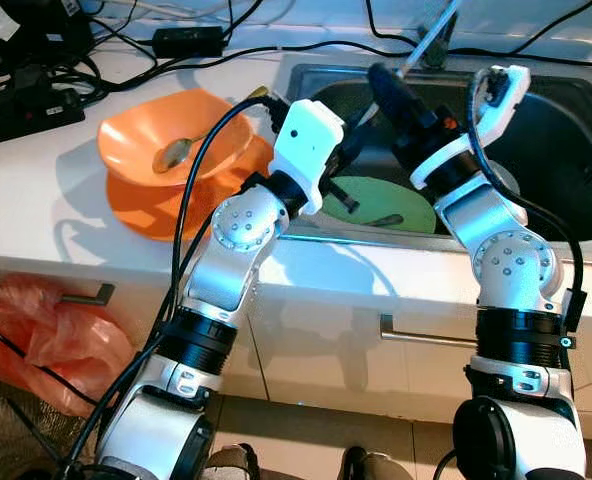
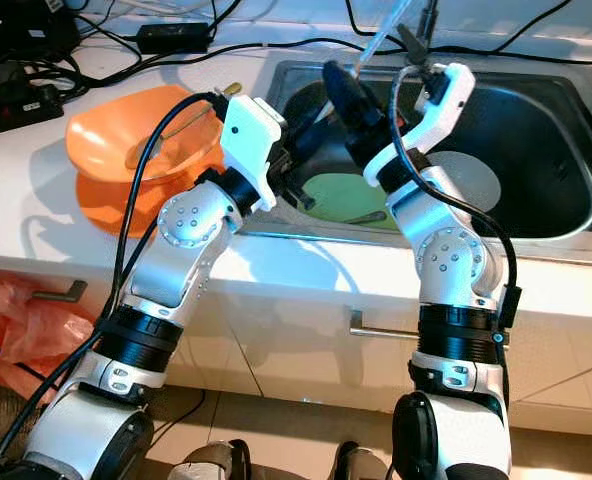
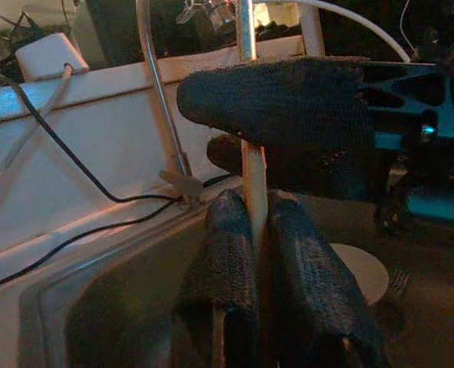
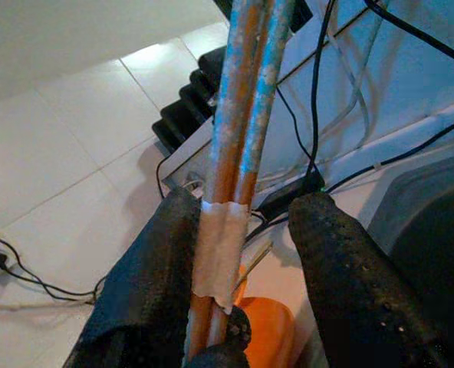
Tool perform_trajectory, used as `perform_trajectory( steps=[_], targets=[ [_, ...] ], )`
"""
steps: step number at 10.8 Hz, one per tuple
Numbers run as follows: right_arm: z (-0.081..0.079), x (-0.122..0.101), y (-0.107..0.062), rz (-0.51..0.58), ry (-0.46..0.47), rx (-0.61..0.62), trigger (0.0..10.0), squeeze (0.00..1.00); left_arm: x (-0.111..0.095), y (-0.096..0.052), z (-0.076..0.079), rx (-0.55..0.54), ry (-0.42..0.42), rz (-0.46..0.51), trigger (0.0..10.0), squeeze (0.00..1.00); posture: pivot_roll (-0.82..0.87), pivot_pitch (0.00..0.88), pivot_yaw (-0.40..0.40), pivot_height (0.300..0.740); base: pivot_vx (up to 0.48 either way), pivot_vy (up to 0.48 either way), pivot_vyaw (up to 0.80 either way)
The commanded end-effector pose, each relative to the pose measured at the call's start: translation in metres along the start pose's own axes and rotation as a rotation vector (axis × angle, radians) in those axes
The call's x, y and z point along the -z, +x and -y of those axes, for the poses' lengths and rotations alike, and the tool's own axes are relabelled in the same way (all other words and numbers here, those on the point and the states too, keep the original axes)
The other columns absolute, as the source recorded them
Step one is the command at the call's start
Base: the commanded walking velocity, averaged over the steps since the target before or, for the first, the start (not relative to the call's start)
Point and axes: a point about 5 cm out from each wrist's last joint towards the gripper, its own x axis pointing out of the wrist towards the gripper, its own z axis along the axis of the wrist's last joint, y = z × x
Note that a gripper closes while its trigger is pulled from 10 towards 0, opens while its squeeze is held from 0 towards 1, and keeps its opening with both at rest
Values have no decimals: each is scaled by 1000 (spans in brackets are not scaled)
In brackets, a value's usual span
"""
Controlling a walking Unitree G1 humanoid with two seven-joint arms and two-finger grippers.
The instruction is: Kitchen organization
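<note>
A taped pair of chopsticks (image 4: 242,115) stands slanted above the steel sink (image 1: 566,130), its upper end rising past the tap (image 1: 431,35). My left gripper (image 3: 251,203) is shut on the lower part of the chopsticks (image 3: 251,165). My right gripper (image 4: 246,201) is open around them higher up. They lean on one finger (image 4: 158,253), and a gap separates them from the other finger (image 4: 342,261). In the eye views both grippers meet over the sink's left half, the right gripper (image 1: 388,85) above the left gripper (image 2: 311,120).
A green plate (image 1: 376,205) and a white disc (image 2: 466,180) lie in the sink. Orange bowls (image 1: 171,160) holding a spoon (image 1: 176,152) sit on the white counter to the left. A power strip (image 1: 26,105) and cables run along the back. A red bag (image 1: 46,335) hangs below.
</note>
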Motion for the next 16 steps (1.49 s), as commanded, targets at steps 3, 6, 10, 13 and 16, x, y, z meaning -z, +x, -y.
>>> perform_trajectory(
  steps=[3, 6, 10, 13, 16],
  targets=[
    [8, -4, 0, 21, 5, 49, 0, 0, -6, 1, 4, 21, 8, 28, 2275, 0, 77, 121, 12, 740, 0, 0, 0],
    [15, -7, 0, 36, 7, 104, 0, 0, -6, 1, 3, 17, 21, 30, 4157, 0, 77, 122, 13, 740, 0, 0, 0],
    [29, -11, -1, 66, 7, 207, 0, 0, -5, 0, 1, 0, 7, 31, 10000, 1000, 78, 128, 9, 740, 0, 0, 0],
    [47, -18, -2, 97, -47, 331, 0, 0, -5, -3, -2, -11, -18, 23, 10000, 1000, 80, 134, 5, 740, 0, 0, 0],
    [64, -16, -2, -6, -406, 430, 314, 0, 5, -15, -8, 1, -137, -76, 10000, 1000, 100, 140, 2, 740, 0, 0, 0]
  ],
)
